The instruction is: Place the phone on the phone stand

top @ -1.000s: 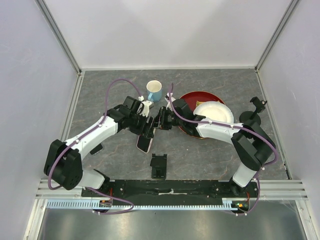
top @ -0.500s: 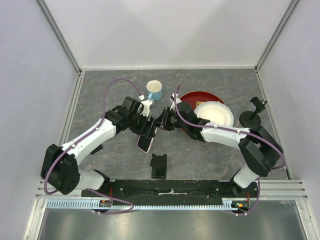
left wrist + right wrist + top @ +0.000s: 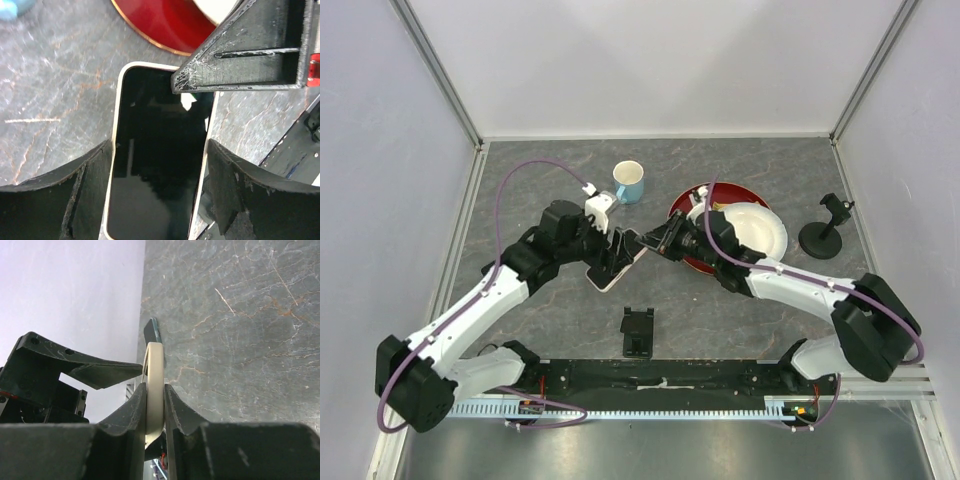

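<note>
Right pincer (image 3: 154, 390) clamps phone (image 3: 160, 150) edge; left pincer (image 3: 617, 252) straddles it, grip unclear. Desk (image 3: 770, 170) holds one phone stand (image 3: 638, 331), one mug (image 3: 629, 182), red plate (image 3: 720, 192), white plate (image 3: 755, 225).

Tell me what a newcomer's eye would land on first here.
Both grippers are on the phone at the middle of the table: the left gripper hugs its long edges and the right gripper pinches one end. Just behind sits a red plate under a white plate, and the phone stand stands unused near the arm bases.

Grey marbled tabletop (image 3: 770, 170); plain white walls (image 3: 650, 60); aluminium rails (image 3: 463, 215).
</note>
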`<state>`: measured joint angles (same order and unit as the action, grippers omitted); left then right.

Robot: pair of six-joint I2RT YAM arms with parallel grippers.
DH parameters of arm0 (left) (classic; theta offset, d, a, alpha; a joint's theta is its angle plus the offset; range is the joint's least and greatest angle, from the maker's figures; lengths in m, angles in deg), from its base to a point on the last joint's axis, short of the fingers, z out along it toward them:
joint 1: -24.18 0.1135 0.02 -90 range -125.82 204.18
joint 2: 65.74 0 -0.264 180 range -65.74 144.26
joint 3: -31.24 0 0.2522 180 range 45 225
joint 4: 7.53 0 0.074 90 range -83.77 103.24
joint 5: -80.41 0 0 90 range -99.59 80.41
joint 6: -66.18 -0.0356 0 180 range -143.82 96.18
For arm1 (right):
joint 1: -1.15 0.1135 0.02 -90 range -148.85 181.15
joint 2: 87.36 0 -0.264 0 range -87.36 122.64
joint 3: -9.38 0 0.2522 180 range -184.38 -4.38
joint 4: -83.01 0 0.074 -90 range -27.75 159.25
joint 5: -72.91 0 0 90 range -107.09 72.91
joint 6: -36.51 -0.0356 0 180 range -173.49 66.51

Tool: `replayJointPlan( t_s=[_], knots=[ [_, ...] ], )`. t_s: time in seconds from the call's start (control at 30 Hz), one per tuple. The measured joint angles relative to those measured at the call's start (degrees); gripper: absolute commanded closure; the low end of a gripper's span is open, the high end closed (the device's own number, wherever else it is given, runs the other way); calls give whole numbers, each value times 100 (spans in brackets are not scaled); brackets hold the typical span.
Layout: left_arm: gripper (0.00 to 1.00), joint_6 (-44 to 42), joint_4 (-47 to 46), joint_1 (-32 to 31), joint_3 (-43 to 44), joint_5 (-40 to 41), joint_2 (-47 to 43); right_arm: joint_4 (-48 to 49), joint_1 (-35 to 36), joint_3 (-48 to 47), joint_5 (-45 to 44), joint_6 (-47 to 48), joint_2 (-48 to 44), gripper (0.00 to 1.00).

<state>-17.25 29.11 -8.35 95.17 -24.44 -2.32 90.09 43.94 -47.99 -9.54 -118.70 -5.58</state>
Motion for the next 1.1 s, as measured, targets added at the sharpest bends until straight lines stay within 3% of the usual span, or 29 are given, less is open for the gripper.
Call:
replayJointPlan(
  t_s=[0.33,0.67,0.83,0.93,1.1],
  knots=[
    [24,4,-732,15,-291,382,-791,-518,-520,461,-442,-33,-586,100],
    [24,-457,-1316,-756,-758,457,-1121,-855,-837,796,-463,-289,-1016,100],
    [22,-1237,-1272,-1478,-306,914,-605,-1032,-1145,802,-516,-566,-1451,100],
    [22,-1869,-1285,-2188,232,1423,114,-1064,-1239,802,-531,-772,-1672,100],
    [22,-2627,-1488,-2817,699,2347,1204,-1172,-1320,802,-520,-1034,-1858,100]
  ],
)
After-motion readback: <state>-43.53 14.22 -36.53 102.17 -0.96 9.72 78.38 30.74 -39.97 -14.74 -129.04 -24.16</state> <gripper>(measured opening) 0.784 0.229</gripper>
